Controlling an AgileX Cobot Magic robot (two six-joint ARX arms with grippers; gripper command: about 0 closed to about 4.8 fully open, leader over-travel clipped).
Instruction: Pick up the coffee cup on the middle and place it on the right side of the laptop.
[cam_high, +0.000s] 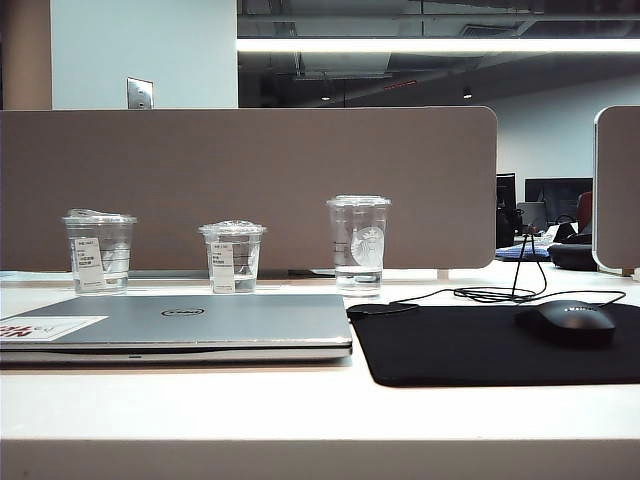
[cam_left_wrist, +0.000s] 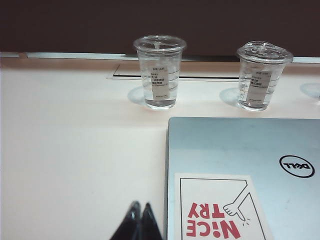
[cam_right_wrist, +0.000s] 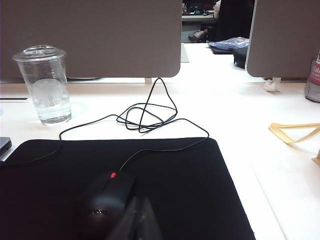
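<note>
The left gripper (cam_left_wrist: 139, 222) was seen in the left wrist view with its two dark fingertips pressed together, nothing between them, poised over bare table just beside the near left corner of the laptop (cam_left_wrist: 240, 170). The right gripper (cam_right_wrist: 140, 220) was seen in its own wrist view with fingertips likewise brought together and empty, above the black mouse pad (cam_right_wrist: 175, 190) and just beside the mouse (cam_right_wrist: 102, 197). Neither gripper was visible in the exterior view.

In the exterior view, the coffee cup (cam_high: 232, 257) was found standing upright on the table behind the closed laptop (cam_high: 190, 322), at roughly 12 o'clock from the lid's round logo. A similar short cup (cam_high: 99, 252) stood well apart at its 9 o'clock, and a taller cup (cam_high: 358, 243) with a round white logo at its 3 o'clock. The mouse pad (cam_high: 470, 345) lay at the laptop's 3 o'clock, almost touching its edge, with a mouse (cam_high: 566, 322) on it.

The coffee cup was judged light, since only a little clear liquid was seen at the bottom, and thin-walled, so it would likely flex or crush under a hard squeeze. The smooth plastic was judged slippery, and the domed lid too weak to bear a grip. A hold across the body, below the lid rim and about at the label's height, was thought best, with the cup kept upright.
</note>
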